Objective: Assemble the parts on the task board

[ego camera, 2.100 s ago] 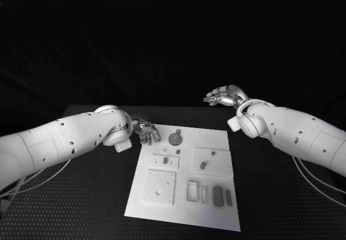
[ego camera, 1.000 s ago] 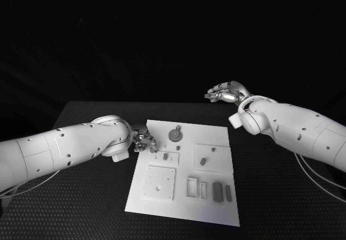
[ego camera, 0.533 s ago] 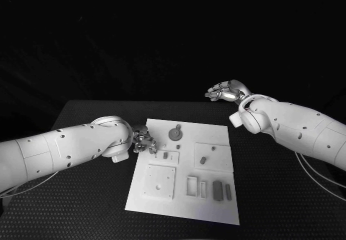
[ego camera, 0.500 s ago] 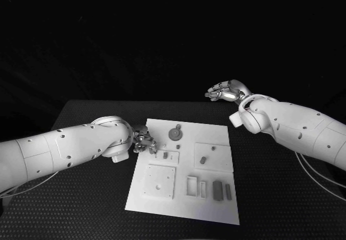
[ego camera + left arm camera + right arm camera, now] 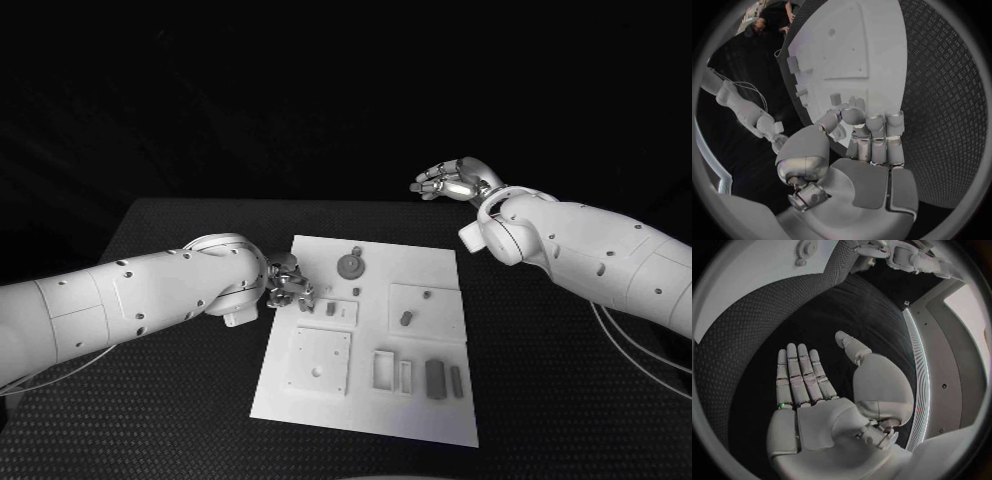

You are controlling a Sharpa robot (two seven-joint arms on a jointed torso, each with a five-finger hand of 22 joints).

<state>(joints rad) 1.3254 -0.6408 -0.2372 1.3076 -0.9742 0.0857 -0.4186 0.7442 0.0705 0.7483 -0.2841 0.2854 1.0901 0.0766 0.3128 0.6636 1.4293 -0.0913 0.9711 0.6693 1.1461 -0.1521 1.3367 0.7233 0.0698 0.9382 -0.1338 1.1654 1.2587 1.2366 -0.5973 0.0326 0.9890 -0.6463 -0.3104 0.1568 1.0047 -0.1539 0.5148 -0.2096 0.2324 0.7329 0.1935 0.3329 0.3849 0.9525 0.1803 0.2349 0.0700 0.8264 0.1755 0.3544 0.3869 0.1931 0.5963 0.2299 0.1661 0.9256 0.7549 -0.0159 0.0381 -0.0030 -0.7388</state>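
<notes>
- Plainly, the left hand [image 5: 289,283] hangs at the task board's [image 5: 433,405] nine-o'clock edge, near its far corner, with fingers [image 5: 873,131] curled in over the white surface. I see a small part between them, though whether the tips touch the board I cannot tell.
- The right hand [image 5: 456,181] is raised well apart from the board, off past its one-o'clock corner. In its wrist view its fingers [image 5: 799,371] are stretched straight and spread, and it carries nothing.
- On the board, the round grey part [image 5: 349,266] sits at twelve o'clock, a small part [image 5: 330,309] just inward of the left hand, and an oval part [image 5: 407,319] on the raised square towards three o'clock.
- The long grey bars [image 5: 436,379] lie loose beside the open rectangular frame [image 5: 382,368] at about five o'clock.
- By my judgement the assembly is barely begun: the frame looks unfilled, the bars are unseated, and only the left hand has a part.
- What is left appears to be nearly everything, probably starting with the small part in the left hand.
</notes>
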